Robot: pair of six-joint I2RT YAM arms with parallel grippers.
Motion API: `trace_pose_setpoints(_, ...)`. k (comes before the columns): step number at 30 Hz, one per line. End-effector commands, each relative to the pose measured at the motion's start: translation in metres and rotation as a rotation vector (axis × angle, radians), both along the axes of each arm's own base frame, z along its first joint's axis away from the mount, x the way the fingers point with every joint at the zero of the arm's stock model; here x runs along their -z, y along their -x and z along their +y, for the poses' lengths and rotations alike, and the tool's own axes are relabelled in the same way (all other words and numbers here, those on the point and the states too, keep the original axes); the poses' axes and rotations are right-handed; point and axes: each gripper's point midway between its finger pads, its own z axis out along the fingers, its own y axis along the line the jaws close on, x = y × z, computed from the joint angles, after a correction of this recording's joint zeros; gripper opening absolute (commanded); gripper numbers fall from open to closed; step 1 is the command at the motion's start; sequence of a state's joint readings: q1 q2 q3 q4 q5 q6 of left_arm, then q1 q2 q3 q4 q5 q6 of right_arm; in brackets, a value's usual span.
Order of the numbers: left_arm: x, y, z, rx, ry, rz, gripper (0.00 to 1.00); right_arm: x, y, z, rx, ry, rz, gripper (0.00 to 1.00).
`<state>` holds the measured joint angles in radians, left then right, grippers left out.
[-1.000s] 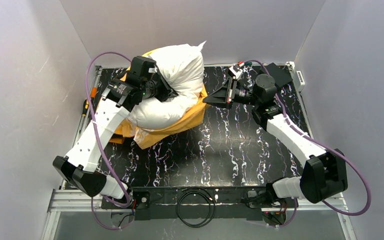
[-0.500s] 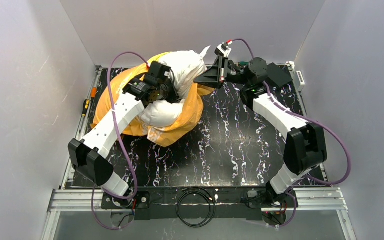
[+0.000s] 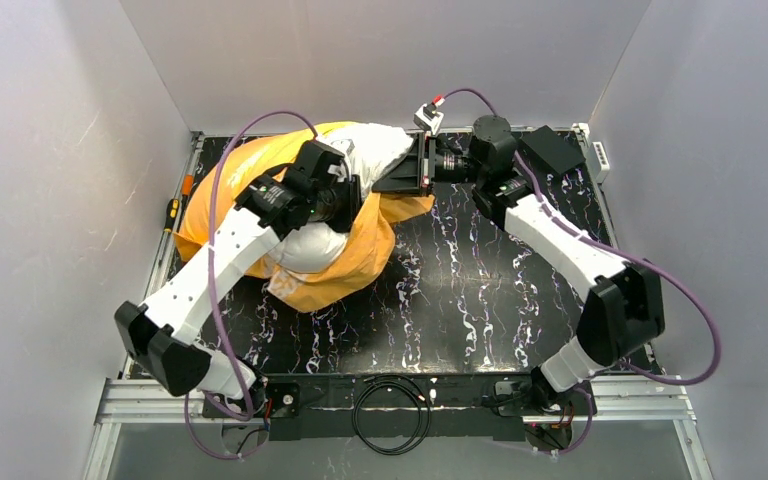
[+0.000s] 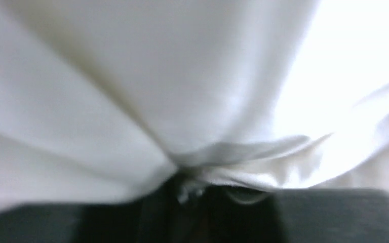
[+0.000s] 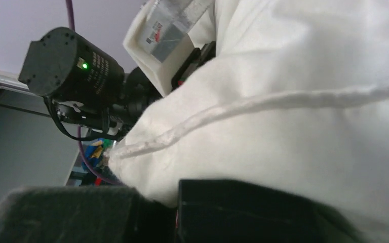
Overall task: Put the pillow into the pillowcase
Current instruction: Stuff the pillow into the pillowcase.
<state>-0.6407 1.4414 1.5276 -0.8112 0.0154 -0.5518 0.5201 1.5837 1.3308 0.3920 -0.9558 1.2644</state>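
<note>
The off-white pillow (image 3: 375, 150) lies at the back left, with most of it wrapped by the orange pillowcase (image 3: 235, 175). Its top right end and a bulge at the front still show. My left gripper (image 3: 348, 205) is buried in the pillow's middle. In the left wrist view, white pillow fabric (image 4: 182, 76) bunches into the gap of that gripper (image 4: 197, 202), which is slightly open. My right gripper (image 3: 388, 178) is shut and presses against the pillow's right end. In the right wrist view the pillow (image 5: 294, 126) lies right above that gripper (image 5: 177, 207).
Tools with orange handles (image 3: 173, 208) lie along the table's left edge. A white power strip (image 3: 600, 155) sits at the back right corner. A coiled black cable (image 3: 392, 410) lies at the near rail. Grey walls close in three sides. The left arm's wrist (image 5: 71, 63) shows close by in the right wrist view.
The pillow has sunk down and to the left, and more orange case now covers it. My right gripper swung up and left onto the pillow's end. The left arm shifted with the pillow.
</note>
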Motion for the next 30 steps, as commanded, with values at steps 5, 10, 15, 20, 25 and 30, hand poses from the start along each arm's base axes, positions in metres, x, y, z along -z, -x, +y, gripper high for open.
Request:
trace_pose_setpoints(5, -0.098, 0.082, 0.008, 0.353, 0.145, -0.138, 0.59, -0.008, -0.029, -0.015, 0.252, 0.050, -0.221, 0.01)
trace_pose_setpoints(10, -0.127, 0.059, 0.034, 0.196, 0.069, -0.278, 0.61, -0.018, -0.030, -0.014, 0.250, 0.023, -0.257, 0.01)
trace_pose_setpoints(15, -0.133, 0.030, 0.068, 0.029, -0.078, -0.375, 0.54, -0.061, -0.009, -0.017, 0.195, -0.116, -0.355, 0.01)
trace_pose_setpoints(20, -0.167, 0.024, 0.034, 0.197, 0.027, -0.433, 0.52, -0.096, 0.016, -0.028, 0.154, -0.178, -0.411, 0.01)
trace_pose_setpoints(25, -0.236, 0.008, -0.019, 0.323, 0.254, -0.584, 0.53, -0.088, 0.017, -0.030, 0.154, -0.147, -0.390, 0.01)
trace_pose_setpoints(30, -0.262, -0.037, -0.066, 0.329, 0.404, -0.680, 0.53, -0.078, 0.012, -0.030, 0.183, -0.136, -0.368, 0.01)
